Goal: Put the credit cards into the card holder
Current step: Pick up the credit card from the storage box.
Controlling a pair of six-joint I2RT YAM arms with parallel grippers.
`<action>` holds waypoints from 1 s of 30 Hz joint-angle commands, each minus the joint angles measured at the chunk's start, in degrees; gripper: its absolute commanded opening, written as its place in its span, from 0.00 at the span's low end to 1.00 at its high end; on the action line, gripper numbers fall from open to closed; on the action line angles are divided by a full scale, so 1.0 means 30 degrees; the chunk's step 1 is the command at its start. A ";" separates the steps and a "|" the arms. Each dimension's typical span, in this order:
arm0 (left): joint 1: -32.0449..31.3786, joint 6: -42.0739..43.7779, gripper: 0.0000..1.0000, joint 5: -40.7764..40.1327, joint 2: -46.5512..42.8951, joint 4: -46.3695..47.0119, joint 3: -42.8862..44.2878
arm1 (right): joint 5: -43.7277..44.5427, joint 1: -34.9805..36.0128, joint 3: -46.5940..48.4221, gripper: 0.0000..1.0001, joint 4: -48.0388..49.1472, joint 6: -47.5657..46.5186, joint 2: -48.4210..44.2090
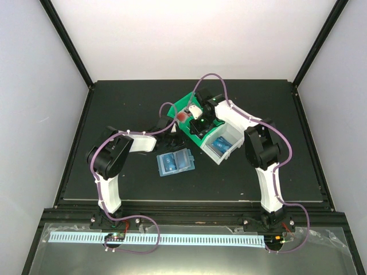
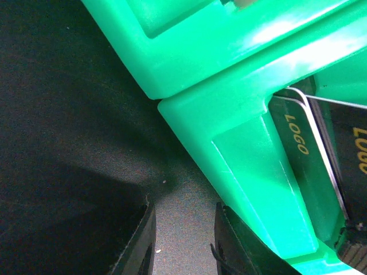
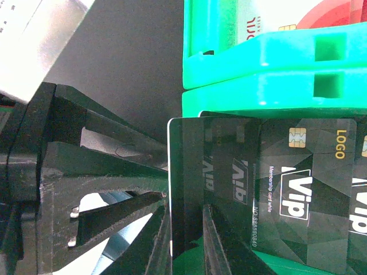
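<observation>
We record the white-and-black left arm [image 1: 109, 172] rising from its base to a sharp elbow bend, with the forearm running right and away from the base. Its black two-finger left gripper [image 2: 184, 251] points down. The fingers [image 2: 136, 246] stand apart with nothing between them.

The white-and-black right arm [image 1: 265, 172] climbs to its own elbow, and the forearm reaches left and away, so the two wrists lie close together. The black right gripper [image 3: 184, 213] has its jaws closing on the edge of a thin dark plastic card [image 3: 186, 166], one finger on each side.
</observation>
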 commanded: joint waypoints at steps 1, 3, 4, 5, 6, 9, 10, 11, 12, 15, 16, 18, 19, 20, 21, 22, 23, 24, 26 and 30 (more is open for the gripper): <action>-0.0129 -0.0004 0.31 -0.0278 0.0588 -0.0509 0.0534 | -0.1208 0.0197 -0.0021 0.17 -0.0224 0.0266 -0.0276; -0.0152 -0.0010 0.31 -0.0278 0.0597 -0.0537 0.0536 | -0.1263 0.0197 -0.0056 0.17 -0.0191 0.0338 -0.0316; -0.0137 -0.0003 0.31 -0.0269 0.0587 -0.0538 0.0521 | -0.1255 0.0194 -0.0057 0.16 -0.0187 0.0391 -0.0321; -0.0139 0.0009 0.31 -0.0271 0.0586 -0.0538 0.0519 | -0.1211 0.0175 -0.0057 0.15 -0.0215 0.0449 -0.0337; -0.0128 0.0022 0.31 -0.0272 0.0564 -0.0538 0.0519 | -0.1187 0.0176 -0.0057 0.15 -0.0208 0.0503 -0.0368; -0.0141 0.0013 0.31 -0.0263 0.0558 -0.0567 0.0543 | -0.1109 0.0136 -0.0151 0.14 -0.0163 0.0700 -0.0517; -0.0129 0.0018 0.31 -0.0278 0.0560 -0.0593 0.0548 | -0.1104 0.0105 -0.0208 0.14 -0.0091 0.0766 -0.0625; -0.0149 0.0019 0.31 -0.0264 0.0557 -0.0596 0.0552 | -0.1064 0.0058 -0.0270 0.14 -0.0028 0.0873 -0.0712; -0.0152 0.0027 0.31 -0.0271 0.0578 -0.0622 0.0578 | -0.1007 0.0011 -0.0329 0.14 0.0006 0.0996 -0.0781; -0.0150 0.0039 0.31 -0.0285 0.0527 -0.0633 0.0592 | -0.0663 -0.0115 -0.0580 0.12 0.0250 0.1282 -0.1028; -0.0152 0.0055 0.31 -0.0292 0.0534 -0.0653 0.0579 | -0.0499 -0.0130 -0.0650 0.11 0.0315 0.1358 -0.1110; -0.0131 0.0072 0.31 -0.0343 0.0501 -0.0706 0.0600 | -0.0234 -0.0180 -0.0765 0.09 0.0413 0.1547 -0.1272; -0.0127 0.0081 0.31 -0.0354 0.0502 -0.0728 0.0606 | -0.0098 -0.0212 -0.0834 0.08 0.0457 0.1659 -0.1345; -0.0142 0.0093 0.31 -0.0352 0.0498 -0.0741 0.0621 | 0.0029 -0.0198 -0.0894 0.07 0.0455 0.1687 -0.1468; -0.0140 0.0113 0.31 -0.0351 0.0498 -0.0765 0.0638 | 0.0126 -0.0226 -0.0993 0.06 0.0491 0.1746 -0.1579; -0.0125 0.0090 0.31 -0.0377 0.0491 -0.0772 0.0636 | 0.0229 -0.0240 -0.1126 0.05 0.0572 0.1793 -0.1754; -0.0134 0.0114 0.31 -0.0369 0.0475 -0.0772 0.0651 | 0.0264 -0.0242 -0.1275 0.06 0.0660 0.1810 -0.1944; -0.0146 0.0090 0.31 -0.0379 0.0469 -0.0773 0.0664 | 0.0294 -0.0268 -0.1414 0.05 0.0707 0.1849 -0.2156; -0.0150 0.0117 0.31 -0.0356 0.0483 -0.0800 0.0665 | 0.0421 -0.0270 -0.1595 0.04 0.0788 0.1892 -0.2413; -0.0127 0.0167 0.31 -0.0380 0.0361 -0.0824 0.0665 | 0.0994 -0.0292 -0.1931 0.03 0.1048 0.2099 -0.2983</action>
